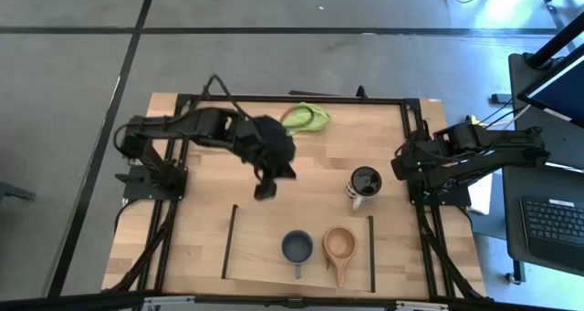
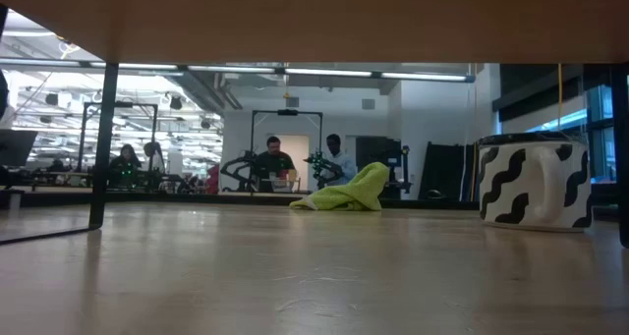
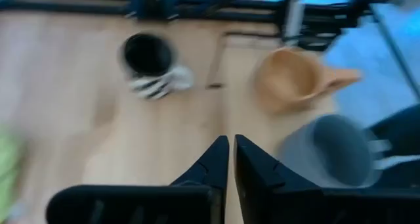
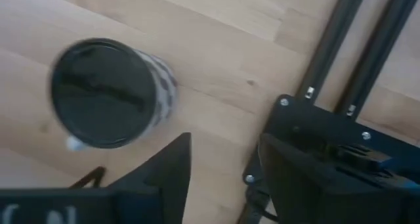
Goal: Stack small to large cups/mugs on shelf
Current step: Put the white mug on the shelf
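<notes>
From above, the blue-grey mug (image 1: pixel 297 247) and tan wooden cup (image 1: pixel 338 245) are seen side by side on the shelf (image 1: pixel 260 243), near its right bar. The white mug (image 1: pixel 364 185) is parked just off the shelf's far right corner. The left gripper (image 1: pixel 265 191) is hung over bare tabletop (image 1: pixel 205 229), plenty of room around it.

Down low, only the white mug and green cloth (image 2: pixel 346 194) are shown.

Left wrist view: jaws nearly pinched together, nothing held.

Right wrist view: right gripper (image 4: pixel 220 161) jaws partly open, empty, white mug close by
</notes>
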You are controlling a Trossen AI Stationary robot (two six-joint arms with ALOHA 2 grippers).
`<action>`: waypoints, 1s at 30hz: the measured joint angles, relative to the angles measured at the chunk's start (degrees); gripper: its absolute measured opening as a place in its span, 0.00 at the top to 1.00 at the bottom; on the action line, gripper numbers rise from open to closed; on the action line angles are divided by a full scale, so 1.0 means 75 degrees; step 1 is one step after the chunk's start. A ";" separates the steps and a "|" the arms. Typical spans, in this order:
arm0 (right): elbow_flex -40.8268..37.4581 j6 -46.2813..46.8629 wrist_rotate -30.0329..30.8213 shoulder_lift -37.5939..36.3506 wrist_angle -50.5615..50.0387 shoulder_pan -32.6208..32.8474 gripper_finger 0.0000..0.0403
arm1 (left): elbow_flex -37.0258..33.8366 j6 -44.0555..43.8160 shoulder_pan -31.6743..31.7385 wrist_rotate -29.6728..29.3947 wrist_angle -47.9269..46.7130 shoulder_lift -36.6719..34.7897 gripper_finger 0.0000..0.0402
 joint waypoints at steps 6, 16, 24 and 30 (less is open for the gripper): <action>-0.0684 -0.0144 0.0007 -0.0001 0.0550 0.0000 0.61 | -0.2419 -0.0278 0.0788 0.0982 0.1954 -0.1462 1.00; -0.1179 0.1174 0.0047 0.0000 0.1315 0.0000 0.97 | -0.6264 -0.0904 0.2129 0.2365 0.4712 -0.3794 1.00; -0.1754 0.2525 -0.0203 0.0085 0.2620 -0.0003 0.89 | -0.7363 -0.0826 0.3804 0.4757 0.5707 -0.4180 0.99; -0.1916 0.2877 -0.0258 0.0198 0.2778 -0.0009 0.77 | -0.7374 -0.0628 0.4935 0.5722 0.5715 -0.4180 0.99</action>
